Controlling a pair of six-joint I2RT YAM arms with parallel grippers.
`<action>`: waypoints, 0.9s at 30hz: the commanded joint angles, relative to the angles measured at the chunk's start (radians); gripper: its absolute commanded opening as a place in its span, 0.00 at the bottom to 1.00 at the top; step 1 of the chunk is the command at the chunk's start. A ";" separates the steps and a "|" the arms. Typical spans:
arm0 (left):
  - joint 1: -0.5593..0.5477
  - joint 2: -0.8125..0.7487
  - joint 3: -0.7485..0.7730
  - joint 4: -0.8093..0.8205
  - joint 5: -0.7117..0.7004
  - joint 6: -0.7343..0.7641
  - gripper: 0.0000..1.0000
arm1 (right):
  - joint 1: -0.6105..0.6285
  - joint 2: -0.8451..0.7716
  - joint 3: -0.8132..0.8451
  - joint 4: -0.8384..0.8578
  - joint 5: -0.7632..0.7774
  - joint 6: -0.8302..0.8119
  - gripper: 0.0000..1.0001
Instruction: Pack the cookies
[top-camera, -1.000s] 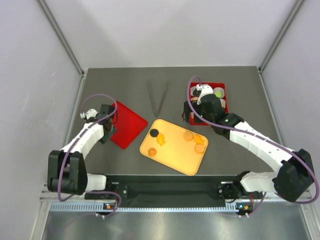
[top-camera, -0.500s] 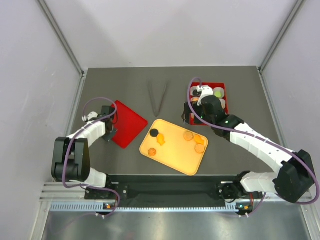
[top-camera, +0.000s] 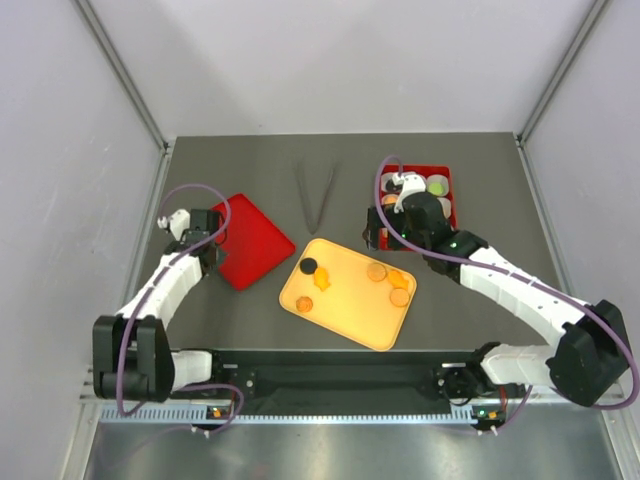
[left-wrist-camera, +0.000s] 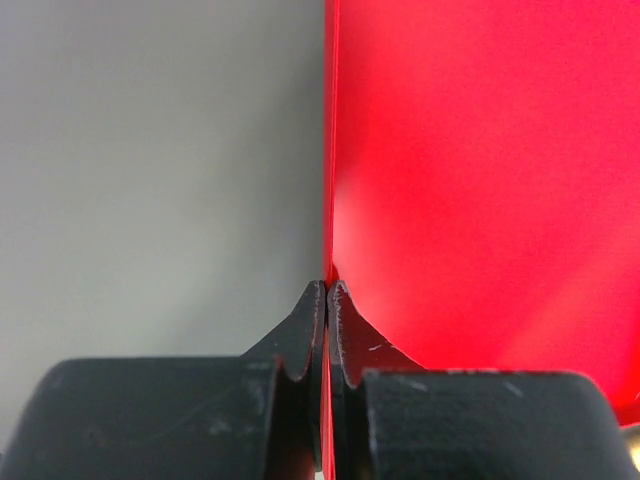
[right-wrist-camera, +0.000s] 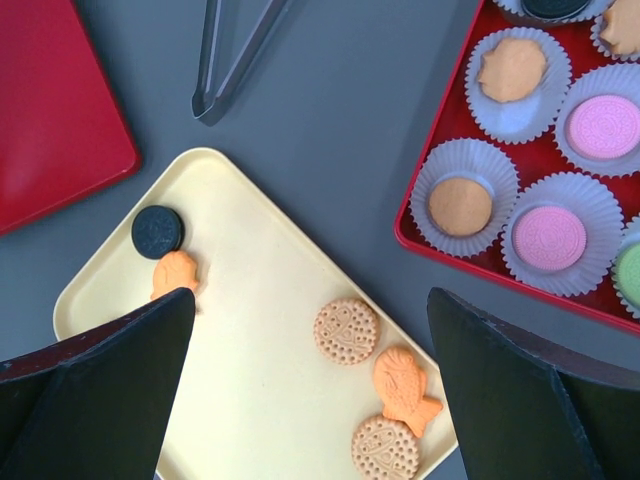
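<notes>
The tray at 6 o'clock holds six loose cookies. At 9, the lid is now pinched by its edge in the left gripper, which has just closed fully. That fits, as the box at 2 already holds cookies. The right gripper hangs wide open and empty.

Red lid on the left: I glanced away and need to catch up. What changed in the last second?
The left hand eased slightly toward the far side and shut on the left edge of the red lid. The right hand stayed open and still; the lid shifted slightly, while the yellow tray and cookies kept their places.
</notes>
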 joint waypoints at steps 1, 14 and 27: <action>0.006 -0.100 0.054 0.032 0.028 0.111 0.00 | 0.015 0.019 0.058 0.033 -0.032 -0.005 1.00; 0.004 -0.183 0.133 -0.026 0.340 0.214 0.00 | 0.029 0.203 0.210 0.123 -0.239 0.024 1.00; -0.086 -0.218 0.153 0.015 0.546 0.214 0.00 | 0.024 0.434 0.424 0.185 -0.419 0.109 1.00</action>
